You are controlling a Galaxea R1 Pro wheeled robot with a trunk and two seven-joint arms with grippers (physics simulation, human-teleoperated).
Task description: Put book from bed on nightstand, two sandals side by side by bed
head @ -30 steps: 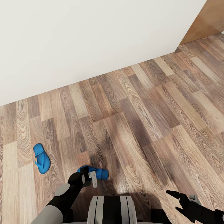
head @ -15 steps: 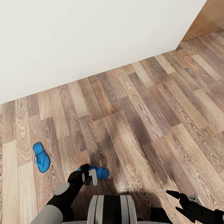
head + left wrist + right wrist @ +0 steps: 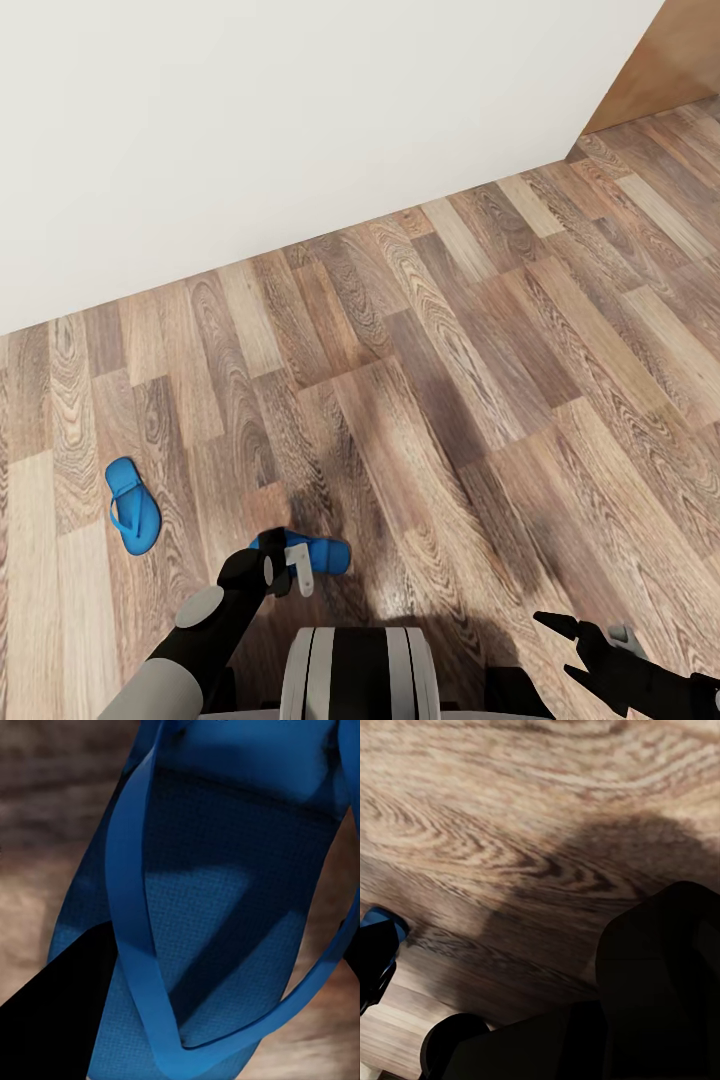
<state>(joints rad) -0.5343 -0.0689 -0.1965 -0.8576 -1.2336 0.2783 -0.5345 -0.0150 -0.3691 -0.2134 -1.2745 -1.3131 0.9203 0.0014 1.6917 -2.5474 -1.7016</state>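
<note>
Item: near sandal (image 3: 318,555), plank floor (image 3: 450,380), under our left gripper (image 3: 296,570), grip state indeterminate; we judge it light, floppy, best pinched at sole edge.

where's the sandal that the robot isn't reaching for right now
In the head view it lies on the wood floor at lower left: the loose sandal, apart from the left gripper.

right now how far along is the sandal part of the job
Done: nothing that shows. In hand: the left hand is down at one blue sandal, which lies close under it in the left wrist view; a grip can't be confirmed. The other sandal lies apart on the wood floor. Left: pairing them beside the bed, and the book.
</note>
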